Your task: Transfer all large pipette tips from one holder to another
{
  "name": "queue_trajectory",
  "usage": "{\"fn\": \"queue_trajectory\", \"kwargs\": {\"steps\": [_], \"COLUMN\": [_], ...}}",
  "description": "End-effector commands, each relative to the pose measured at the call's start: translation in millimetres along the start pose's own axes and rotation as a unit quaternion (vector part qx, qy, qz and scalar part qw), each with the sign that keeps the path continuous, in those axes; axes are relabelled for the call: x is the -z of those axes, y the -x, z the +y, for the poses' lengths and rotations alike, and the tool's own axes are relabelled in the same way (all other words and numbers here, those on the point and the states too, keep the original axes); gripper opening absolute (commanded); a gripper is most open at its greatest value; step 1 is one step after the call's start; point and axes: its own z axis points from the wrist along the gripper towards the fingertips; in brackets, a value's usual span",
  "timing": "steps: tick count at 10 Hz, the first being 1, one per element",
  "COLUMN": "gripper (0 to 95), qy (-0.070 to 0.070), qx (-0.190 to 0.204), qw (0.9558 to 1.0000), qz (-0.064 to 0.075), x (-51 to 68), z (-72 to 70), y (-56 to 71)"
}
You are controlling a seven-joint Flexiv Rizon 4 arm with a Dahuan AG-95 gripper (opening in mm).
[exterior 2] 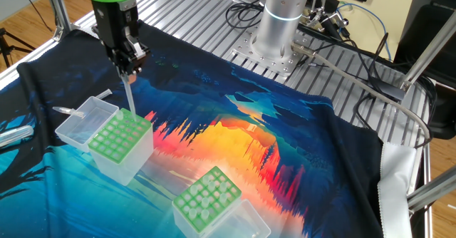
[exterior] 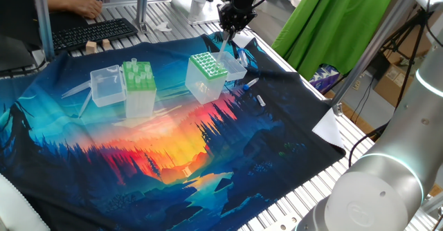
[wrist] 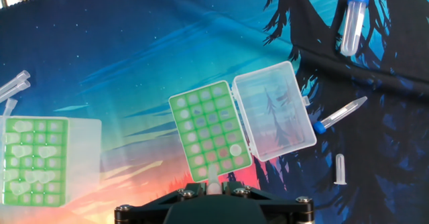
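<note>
Tips (exterior: 140, 70) waiting to be moved are seen left of centre in one fixed view, standing upright in the light-green source holder (exterior: 139, 87), whose hinged lid (exterior: 106, 86) lies open to its left. Just right of centre stands the destination holder (exterior: 206, 77), its dotted green plate facing up and its lid (exterior: 235, 68) folded back on the right, presumably so that the holes are reachable from above. Higher and further right, the gripper (exterior: 227, 32) hangs pointing straight down, its fingers closed on the wide end of one clear pipette tip (exterior: 223, 46); the narrow end is directed at the far edge of the plate, apparently so it can be lowered straight into a hole. Whether that end has already entered a hole cannot be told. At the right, small tubes (exterior: 260, 101) lie loose on the cloth-covered surface (exterior: 173, 155).
</note>
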Motion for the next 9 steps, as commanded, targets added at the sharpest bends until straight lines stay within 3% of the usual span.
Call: {"fn": "queue_trajectory", "kwargs": {"steps": [1, 4, 9], "gripper": [0.0, 0.0, 0.0], "qy": [0.001, -0.001, -0.007], "qx": [-0.001, -0.004, -0.007], "qw": [1.0000, 1.0000, 0.9999], "qz": [0.000, -0.002, 0.013], "x": [1.0, 1.2, 1.2], "z": [-0.5, -0.6, -0.6], "y": [-1.6, -1.6, -1.6]}}
